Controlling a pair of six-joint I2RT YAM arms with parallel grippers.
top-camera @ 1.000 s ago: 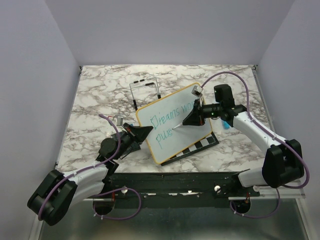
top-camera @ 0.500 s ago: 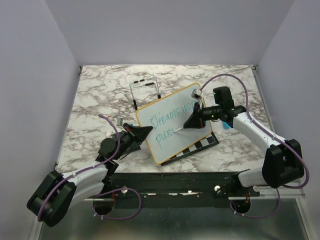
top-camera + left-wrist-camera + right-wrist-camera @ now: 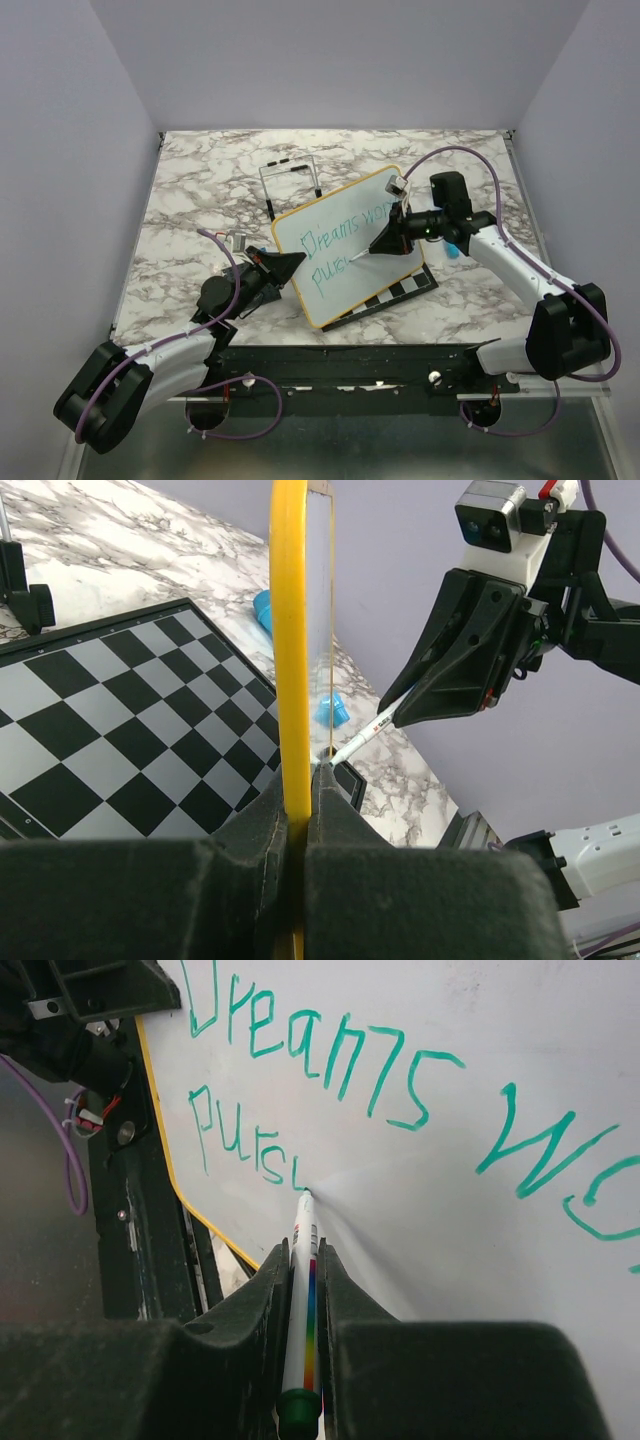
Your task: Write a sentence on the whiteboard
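Left gripper: nearest the bases, jaws clamped tight on the yellow-orange frame at the near-left edge of the whiteboard, holding it raised and tilted.

Whiteboard: held over the chessboard, written face up. Whether its lower edge rested on the chessboard could not be told from these views.

Sentence: teal-green and unfinished. "Dreams" and the start of a second word ran along the top line, and "purs" plus a first stroke of the next letter sat below.

Right gripper: jaws closed on the marker, its tip touching the board right after "purs".

Blue piece: on the marble table beside the right arm, possibly the marker's cap.

Wire stand: behind the board, apart from it.

Risk, board: only one edge was pinched, so pen pressure could have swung or slid the board and warped the letters.

Risk, marker: pushing too hard could have slid the pen back through the jaws, while too light a touch would have left gaps in the stroke.

Risk, room: the second line sat low, so a third line might have crowded the frame.
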